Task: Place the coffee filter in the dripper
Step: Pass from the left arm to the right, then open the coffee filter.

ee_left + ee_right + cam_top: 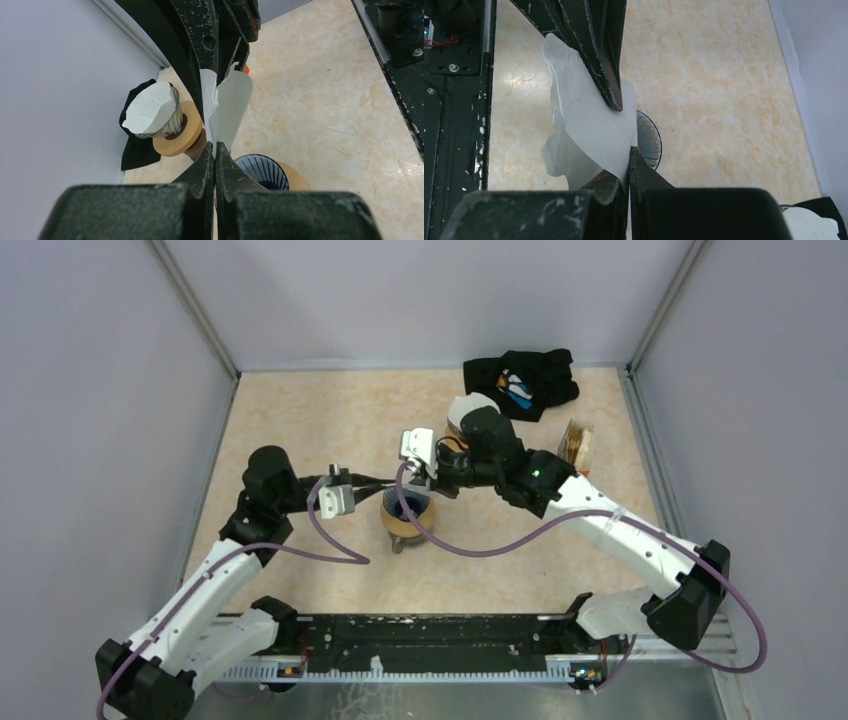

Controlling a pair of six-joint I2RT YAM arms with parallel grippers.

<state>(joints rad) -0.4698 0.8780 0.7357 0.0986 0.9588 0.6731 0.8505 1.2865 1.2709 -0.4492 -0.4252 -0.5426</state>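
Observation:
A white paper coffee filter (pixel 227 102) hangs just above the dripper (pixel 264 172), a blue-striped cone on a round wooden base. Both grippers pinch it from opposite sides. My left gripper (pixel 215 145) is shut on the filter's near edge, and the right arm's fingers (pixel 207 45) come in from the top of the left wrist view. In the right wrist view, my right gripper (pixel 629 149) is shut on the filter (pixel 594 125), with the dripper (pixel 650 142) partly hidden behind the paper. From above, the two grippers meet over the dripper (pixel 408 518).
A second cone on a wooden stand holds a stack of white filters (pixel 150 107) behind the dripper. A black cloth (pixel 520 382) lies at the back right, with a small clear box (pixel 577 444) near the right wall. The black rail (pixel 430 640) runs along the near edge.

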